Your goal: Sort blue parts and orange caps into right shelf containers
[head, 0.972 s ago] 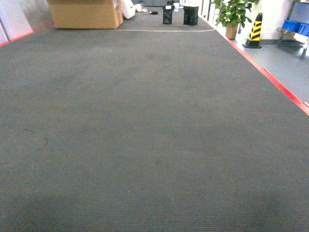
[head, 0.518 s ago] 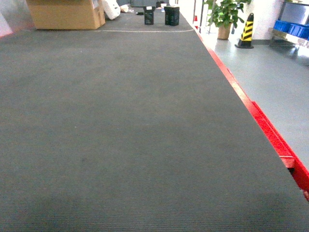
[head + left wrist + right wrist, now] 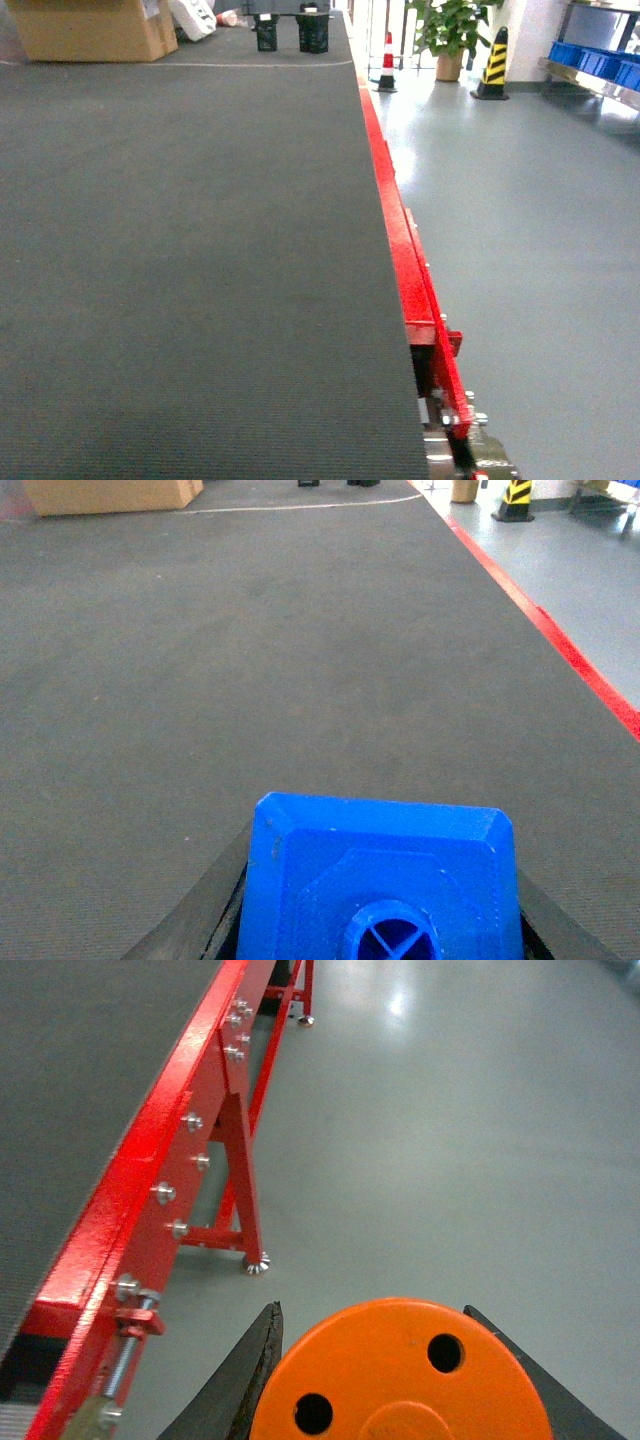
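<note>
The left gripper (image 3: 380,920) is clamped on a blue part (image 3: 380,880), black fingers (image 3: 215,905) flanking its sides. Ahead of it the dark table (image 3: 250,650) runs bare to a cardboard box (image 3: 105,494), with the red edge (image 3: 560,645) off to its right.

The right gripper (image 3: 400,1380) grips an orange cap (image 3: 400,1385) over grey floor (image 3: 450,1130); the red frame (image 3: 170,1160) and its legs stand to its left. Blue crates (image 3: 600,62) sit far ahead-right.
</note>
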### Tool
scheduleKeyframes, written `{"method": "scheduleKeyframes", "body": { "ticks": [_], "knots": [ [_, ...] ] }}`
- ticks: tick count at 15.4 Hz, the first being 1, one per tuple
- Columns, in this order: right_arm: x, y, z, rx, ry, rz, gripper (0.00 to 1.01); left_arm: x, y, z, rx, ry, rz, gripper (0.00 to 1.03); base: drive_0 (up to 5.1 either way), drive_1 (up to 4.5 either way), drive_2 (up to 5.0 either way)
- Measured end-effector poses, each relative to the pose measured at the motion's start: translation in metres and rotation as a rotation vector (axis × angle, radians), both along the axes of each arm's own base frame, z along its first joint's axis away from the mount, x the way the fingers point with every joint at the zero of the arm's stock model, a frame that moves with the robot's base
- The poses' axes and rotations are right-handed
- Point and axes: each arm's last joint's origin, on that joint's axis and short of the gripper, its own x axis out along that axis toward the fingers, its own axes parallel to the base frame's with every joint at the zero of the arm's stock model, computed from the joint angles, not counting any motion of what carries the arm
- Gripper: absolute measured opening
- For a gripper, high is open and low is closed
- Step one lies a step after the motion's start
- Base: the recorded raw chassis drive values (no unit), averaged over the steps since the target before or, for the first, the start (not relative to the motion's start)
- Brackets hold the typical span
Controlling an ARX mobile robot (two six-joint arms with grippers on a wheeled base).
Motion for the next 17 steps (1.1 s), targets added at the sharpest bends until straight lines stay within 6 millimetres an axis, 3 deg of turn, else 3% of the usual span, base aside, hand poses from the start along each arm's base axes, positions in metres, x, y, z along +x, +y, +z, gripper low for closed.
{"method": "scheduleKeyframes", "body": {
  "ticks": [17],
  "knots": [
    [0.0, -0.0001, 0.0, 0.0, 0.0, 0.0, 0.43, -0.0001, 0.0, 0.0009, 0.0, -0.007, 0.0, 0.45, 5.1, -2.38, -2.4]
  ]
}}
